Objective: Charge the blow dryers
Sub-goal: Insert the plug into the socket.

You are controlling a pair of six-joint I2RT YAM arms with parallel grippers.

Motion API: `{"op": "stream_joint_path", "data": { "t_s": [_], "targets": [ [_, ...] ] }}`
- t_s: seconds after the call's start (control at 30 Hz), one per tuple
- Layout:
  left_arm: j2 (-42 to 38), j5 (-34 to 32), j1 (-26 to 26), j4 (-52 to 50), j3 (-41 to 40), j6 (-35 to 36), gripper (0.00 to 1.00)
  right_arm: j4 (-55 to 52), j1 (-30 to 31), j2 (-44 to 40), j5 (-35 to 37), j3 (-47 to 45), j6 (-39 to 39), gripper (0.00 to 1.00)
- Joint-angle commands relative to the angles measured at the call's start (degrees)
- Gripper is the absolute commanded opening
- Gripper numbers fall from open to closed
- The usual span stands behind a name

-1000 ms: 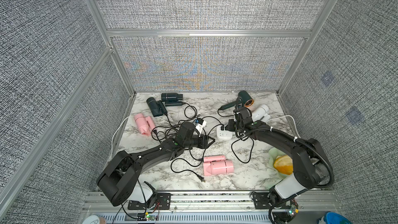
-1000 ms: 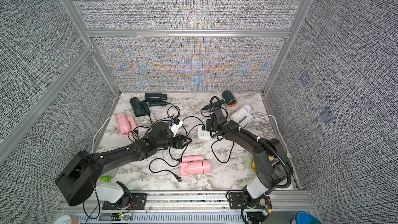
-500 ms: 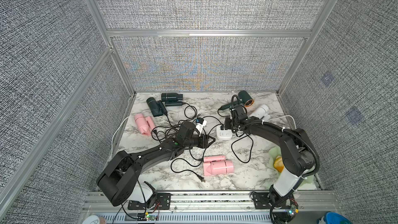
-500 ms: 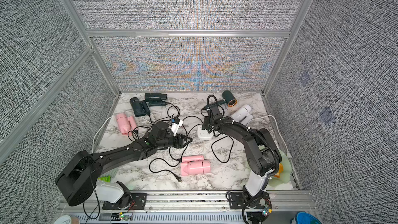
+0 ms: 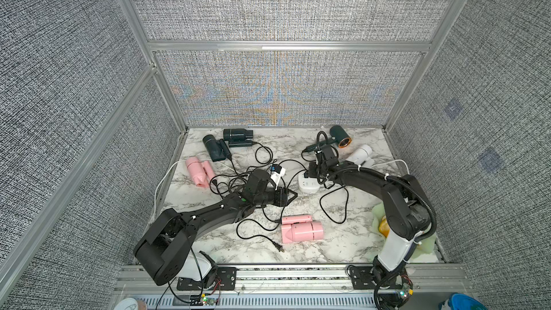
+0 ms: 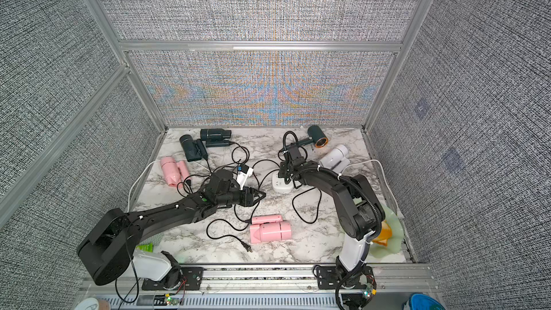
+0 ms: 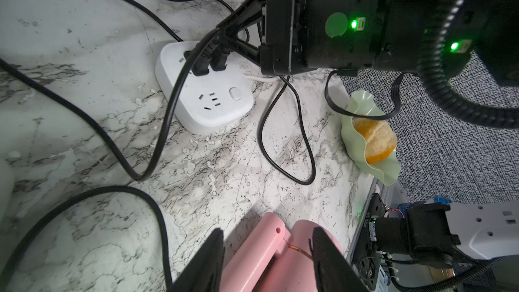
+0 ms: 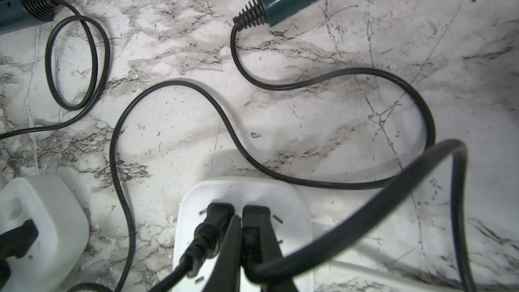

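Black plug held at rounded white socket block
Right end effector clamps the plug; left end effector gapes near the smooth pink dryer, lower centre; other dryers dot the veined marble worktop.

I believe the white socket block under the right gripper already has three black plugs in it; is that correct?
Not quite: the socket block under the right gripper holds two black plugs, not three, as the left wrist view shows.
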Motion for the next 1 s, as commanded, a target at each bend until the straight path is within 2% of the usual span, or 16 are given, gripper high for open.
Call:
{"op": "stream_joint_path", "data": {
  "t_s": [0.0,0.33,0.47,0.67,0.9,0.97],
  "targets": [
    [0.0,0.5,0.1,1.8,-0.2,0.2,0.53,-5.6,0.8,1.7,2.5,0.6,-0.9,0.06],
    [-0.9,-0.2,0.1,1.2,-0.4,-0.4,0.53,-9.2,1.2,1.0,8.9,0.7,-1.1,0.06],
    [-2.0,-0.8,0.1,0.8,-0.9,-0.2,0.53,-7.8,0.9,0.2,6.9,0.7,-1.6,0.07],
    [-2.1,-1.5,0.1,-0.6,0.0,-0.2,0.53,-6.0,0.7,0.1,1.9,2.3,-1.4,0.20],
    [-3.7,-2.8,0.1,-3.9,0.1,0.9,0.53,-3.8,0.7,-7.6,-2.9,-3.9,-0.3,0.39],
    [-4.6,-3.0,0.1,-4.5,-0.4,1.1,0.53,-2.7,0.8,-10.9,-4.3,-7.0,0.1,0.41]
  ]
}}
